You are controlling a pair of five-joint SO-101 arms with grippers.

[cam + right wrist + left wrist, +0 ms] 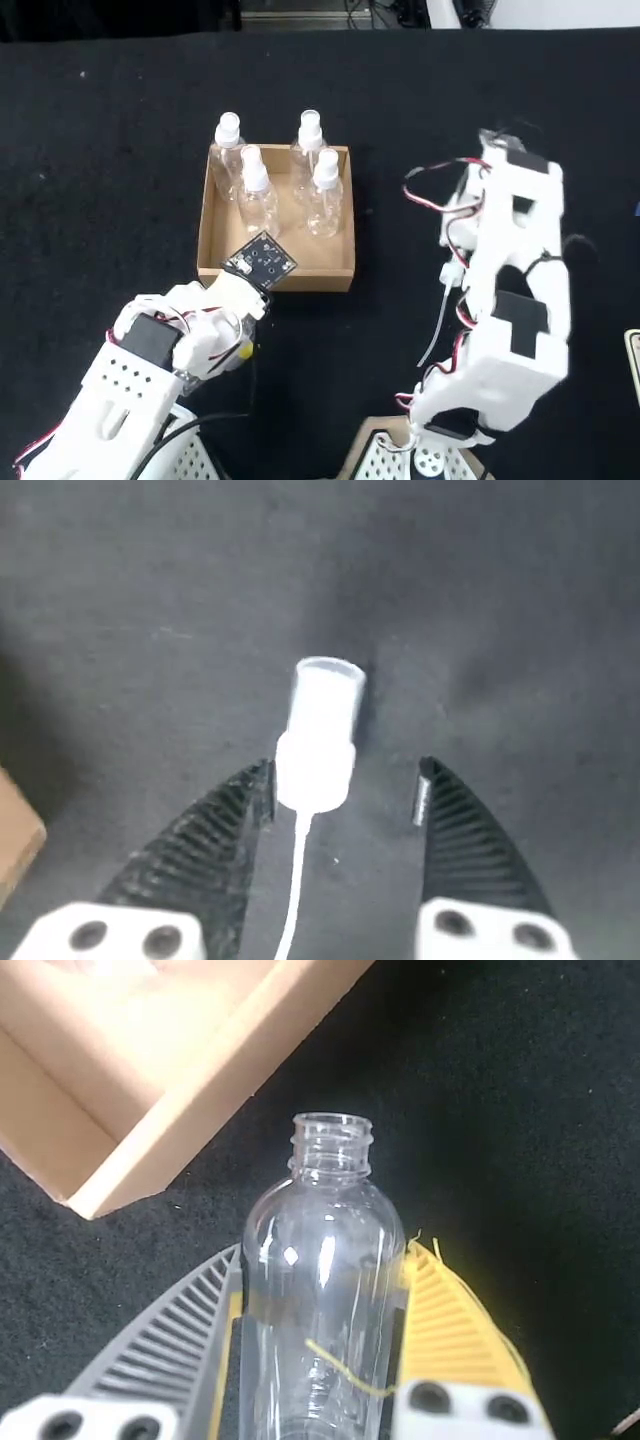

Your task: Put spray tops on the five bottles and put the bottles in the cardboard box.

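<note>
- Left claw (pixel 328 1260) is clenched on a clear plastic bottle with an open threaded neck (pixel 325 1200). The grey finger presses one side and the yellow finger (pixel 450 1330) the other.
- That bottle has no top on it, and it sits just outside a corner of the brown open cardboard box (pixel 190 1110). I can't tell whether its base rests on the black counter (pixel 520 1110).
- In the high view, the left arm (pixel 150 370) stretches up to the box's near wall (pixel 300 277).
- Inside the box stand four clear bottles capped with white spray tops (pixel 258 195), upright and grouped toward the far wall.
- Right claw (pixel 345 775) is released, jaws about half open.
- Between those jaws, a white spray top with a thin white tube (pixel 322 730) lies on the counter. One dark finger (pixel 215 850) is right against its collar; the other stands clear of it.
- The right arm (pixel 515 280) is folded over the counter, well apart from the box.
</note>
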